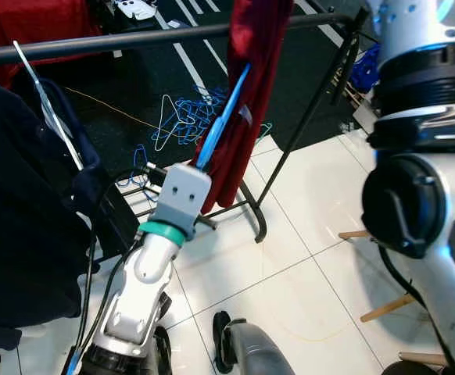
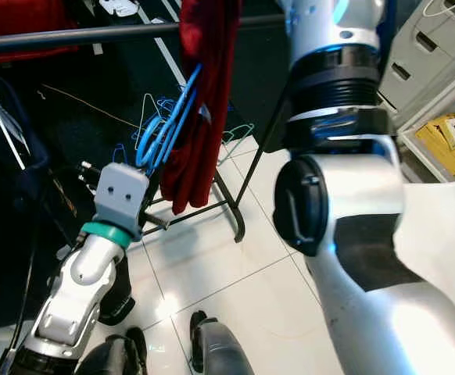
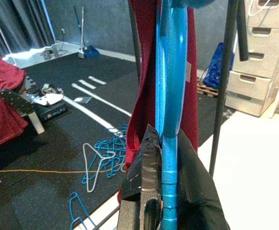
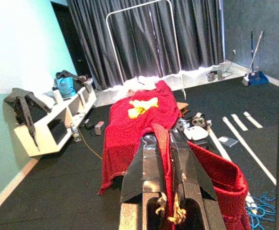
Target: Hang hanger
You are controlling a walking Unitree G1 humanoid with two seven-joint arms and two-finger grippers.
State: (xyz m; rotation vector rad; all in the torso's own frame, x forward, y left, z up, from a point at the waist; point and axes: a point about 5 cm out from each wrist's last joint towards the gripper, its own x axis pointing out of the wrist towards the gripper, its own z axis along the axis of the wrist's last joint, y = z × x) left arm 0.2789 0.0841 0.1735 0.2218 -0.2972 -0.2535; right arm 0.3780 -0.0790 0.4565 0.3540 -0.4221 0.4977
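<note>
- Two grippers were at work on one garment: a red shirt [image 1: 251, 86] draped by the black rail [image 1: 134, 37], with a blue hanger [image 1: 221, 117] against it.
- Rail ran across the top of the head views; the shirt's top edge sat about level with it, but no hook could be seen, so whether the hanger was on the rail could not be told.
- Left gripper [image 3: 166, 191] was closed on the hanger's lower end, its fingers [image 3: 144, 177] pressed to either side of the blue bar, the hanger rising up into the shirt.
- Right gripper [image 4: 170, 158] was pinched shut on a fold of red cloth near the shirt's top.
- Step in hand, judged: putting the hanger into the shirt. Next move likely calls for getting the hanger further into the shirt.
- All views showed a second red garment [image 4: 137, 122] spread on the dark floor; the head views showed loose hangers [image 1: 184, 121] on the floor under the rail.
</note>
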